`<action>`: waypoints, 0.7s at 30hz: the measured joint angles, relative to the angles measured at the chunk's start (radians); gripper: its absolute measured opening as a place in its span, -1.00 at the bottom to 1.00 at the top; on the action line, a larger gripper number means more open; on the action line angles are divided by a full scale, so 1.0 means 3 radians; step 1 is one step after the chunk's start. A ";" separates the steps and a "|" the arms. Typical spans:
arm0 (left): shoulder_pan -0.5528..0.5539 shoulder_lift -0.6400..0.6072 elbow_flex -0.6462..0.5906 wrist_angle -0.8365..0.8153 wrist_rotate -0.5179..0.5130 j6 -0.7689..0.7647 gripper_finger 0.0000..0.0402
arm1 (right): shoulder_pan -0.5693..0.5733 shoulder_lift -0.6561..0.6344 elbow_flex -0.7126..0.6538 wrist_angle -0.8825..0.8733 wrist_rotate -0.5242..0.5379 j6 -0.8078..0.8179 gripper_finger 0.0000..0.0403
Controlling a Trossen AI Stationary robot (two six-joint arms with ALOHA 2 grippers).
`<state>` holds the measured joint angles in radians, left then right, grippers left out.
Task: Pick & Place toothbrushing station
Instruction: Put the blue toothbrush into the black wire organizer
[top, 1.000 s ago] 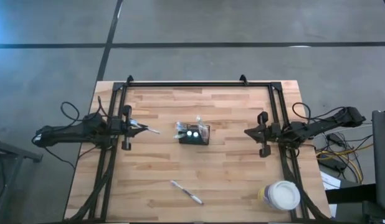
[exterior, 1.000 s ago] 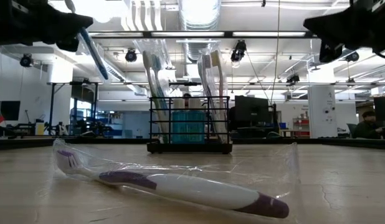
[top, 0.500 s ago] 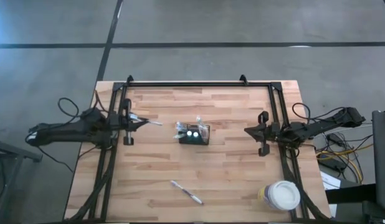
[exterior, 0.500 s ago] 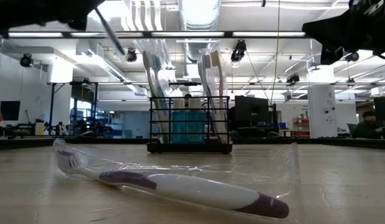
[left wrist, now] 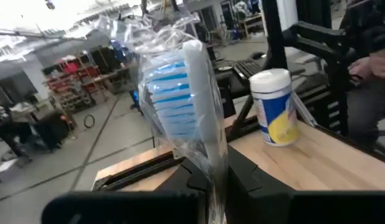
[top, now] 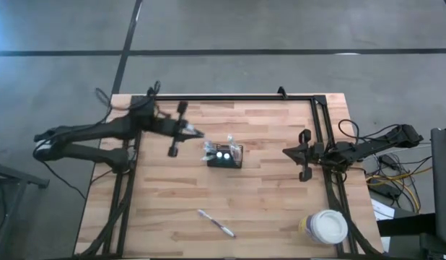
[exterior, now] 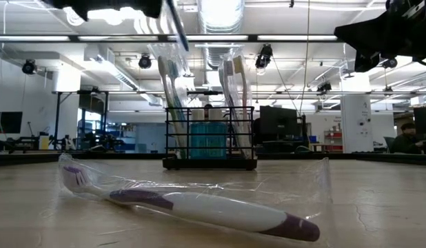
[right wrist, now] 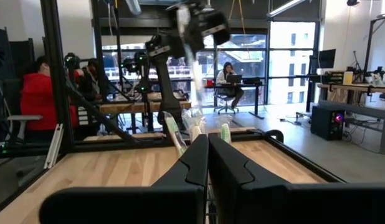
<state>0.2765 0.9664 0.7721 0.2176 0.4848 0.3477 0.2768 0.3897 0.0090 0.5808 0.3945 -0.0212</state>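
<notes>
Transport step: we see left tool (top: 195, 132) pinching wrapped toothbrush (left wrist: 183, 93) near caddy (top: 224, 155), right tool (top: 286, 152) pressed together; next, lowering into a compartment.

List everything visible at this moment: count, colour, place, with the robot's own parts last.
Wire-mesh caddy: one, black, table centre, holding several wrapped toothbrushes upright.
Loose toothbrush: one, white and purple, in clear wrap, lying flat near the table's front edge.
Carried toothbrush: one, blue and white bristles, in clear wrap, held by the left pincer.
Tub: one, white lid, yellow and blue label, front right corner of the table.
Table: one, light wood, with a black frame around it.
People: a few seated in the room around, one of them close to the table.
Left pincer: shut on the carried toothbrush, raised just left of the caddy.
Right pincer: shut, holding nothing, at the table's right side.
</notes>
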 joint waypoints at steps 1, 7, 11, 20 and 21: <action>0.0074 0.0136 0.0099 -0.0026 0.0085 -0.0003 -0.92 | 0.0000 0.0000 0.0000 0.0000 -0.0004 0.0000 -0.96; 0.0338 0.0815 0.0428 -0.0209 0.0707 -0.0004 -0.92 | 0.0000 0.0019 0.0001 -0.0002 -0.0019 0.0008 -0.96; 0.0436 0.1032 0.0511 -0.0203 0.0895 0.0069 -0.91 | 0.0000 0.0034 0.0001 -0.0020 -0.0020 0.0009 -0.96; 0.0515 0.1313 0.0478 -0.0337 0.1029 0.0224 -0.91 | 0.0000 0.0061 0.0001 -0.0098 -0.0020 0.0013 -0.96; 0.0512 0.1342 0.0477 -0.0349 0.1032 0.0237 -0.90 | 0.0000 0.0061 0.0001 -0.0098 -0.0020 0.0013 -0.96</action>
<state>0.4301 1.3689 0.9154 0.1129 0.7944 0.4190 0.2768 0.4080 0.0093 0.5514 0.3885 -0.0174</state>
